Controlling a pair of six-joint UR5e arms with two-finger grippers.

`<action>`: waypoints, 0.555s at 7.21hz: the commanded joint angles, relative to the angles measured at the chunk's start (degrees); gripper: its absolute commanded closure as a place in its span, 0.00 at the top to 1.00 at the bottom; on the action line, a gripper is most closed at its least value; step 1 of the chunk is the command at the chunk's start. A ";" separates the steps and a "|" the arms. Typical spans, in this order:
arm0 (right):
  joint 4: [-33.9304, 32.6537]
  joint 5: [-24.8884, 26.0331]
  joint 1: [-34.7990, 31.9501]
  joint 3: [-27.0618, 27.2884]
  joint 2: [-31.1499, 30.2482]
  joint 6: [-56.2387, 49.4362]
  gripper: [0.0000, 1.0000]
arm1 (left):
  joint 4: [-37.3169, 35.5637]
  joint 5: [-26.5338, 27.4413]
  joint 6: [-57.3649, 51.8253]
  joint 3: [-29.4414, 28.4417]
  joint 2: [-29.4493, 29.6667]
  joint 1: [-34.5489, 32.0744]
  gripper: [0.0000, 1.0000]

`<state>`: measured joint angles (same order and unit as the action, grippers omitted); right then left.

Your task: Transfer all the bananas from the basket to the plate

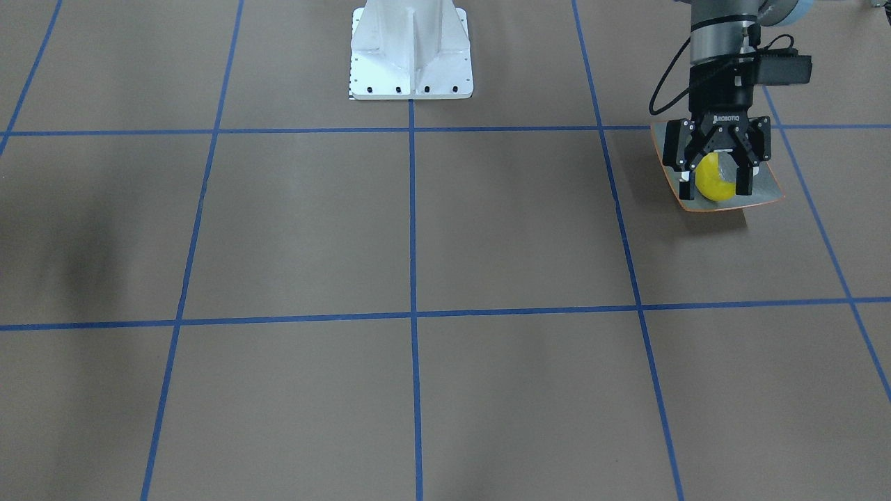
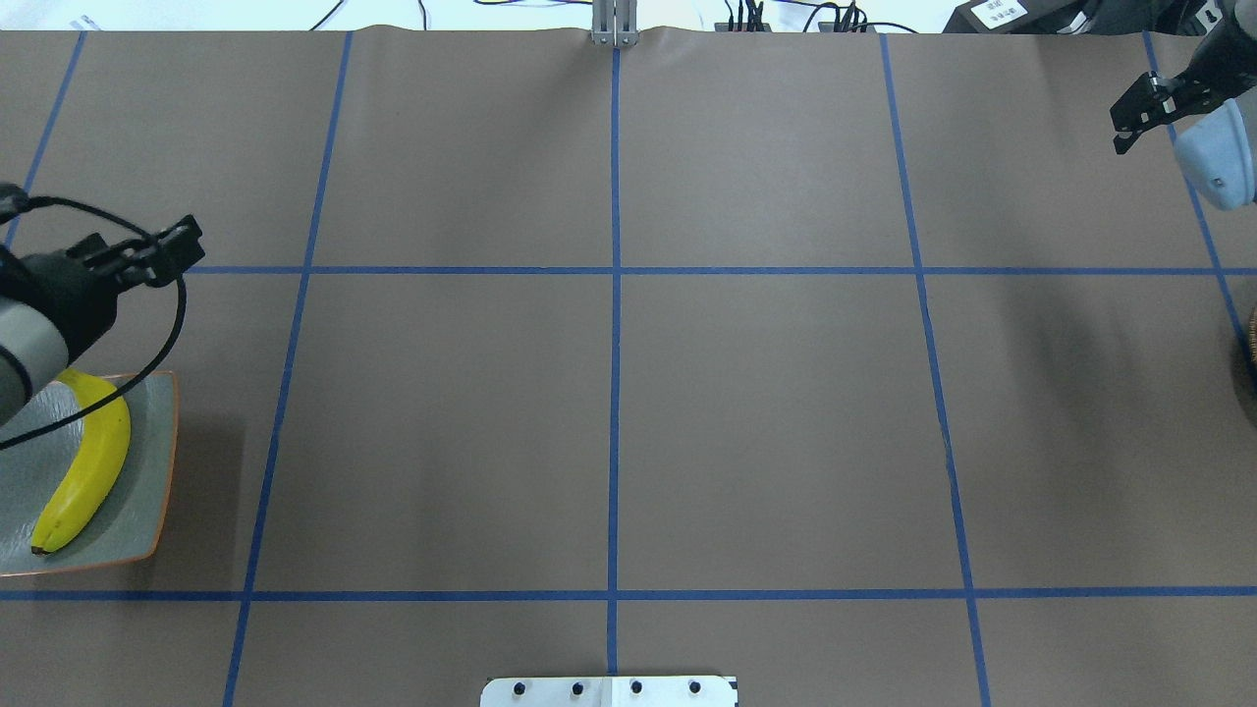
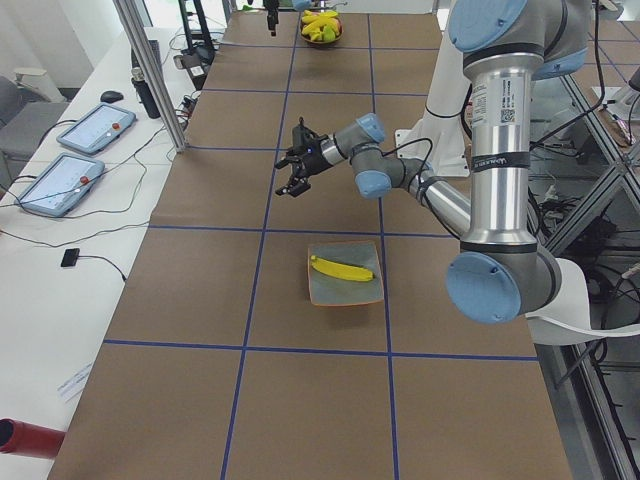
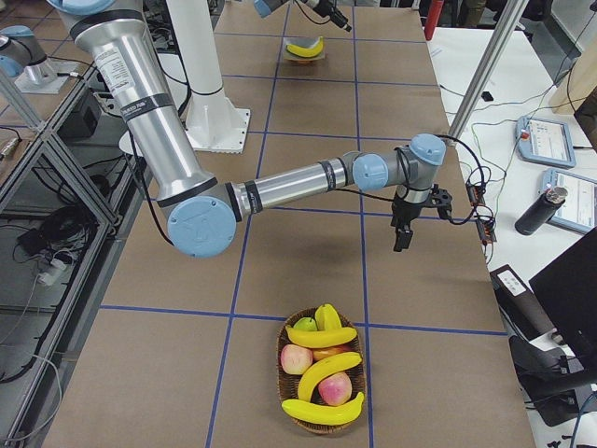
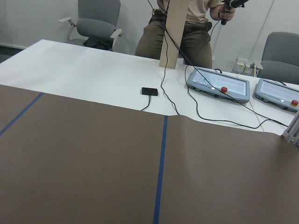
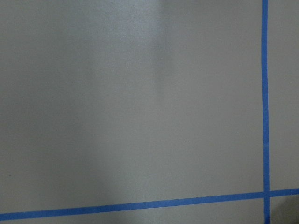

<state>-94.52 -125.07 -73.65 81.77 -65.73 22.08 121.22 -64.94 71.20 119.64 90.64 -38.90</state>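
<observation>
Far left of the table (image 2: 766,422), one banana (image 2: 93,462) already lies flat and diagonal across the plate (image 2: 147,491), so the count stands at one delivered. The left gripper (image 1: 715,188) hangs just past the plate on the operators' side, pointing out across the table with its fingers spread wide and nothing between them. Across to the other end, the right gripper (image 4: 401,241) points straight down over bare table, near the basket (image 4: 282,366) but not above it. Its fingers are parted wide, and nothing shows in them. At least three bananas (image 4: 322,337) wait in that basket, wedged in with apples. That looks like the danger. A pinch on a curved banana packed among round fruit could slip, catch an apple instead, or drag the light basket along. Basket and plate sit well apart, so any pass between arms risks a drop. The plate looks small, too, and a badly placed second banana could nudge the first over its edge.
</observation>
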 commanded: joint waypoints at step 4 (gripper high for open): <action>0.39 0.09 -7.89 -2.84 -6.93 -17.47 0.99 | -2.91 -25.98 -22.99 -29.05 22.79 -24.52 1.00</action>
<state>-94.16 -125.05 -79.08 79.43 -70.07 10.18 119.30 -84.39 54.89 98.20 109.09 -58.29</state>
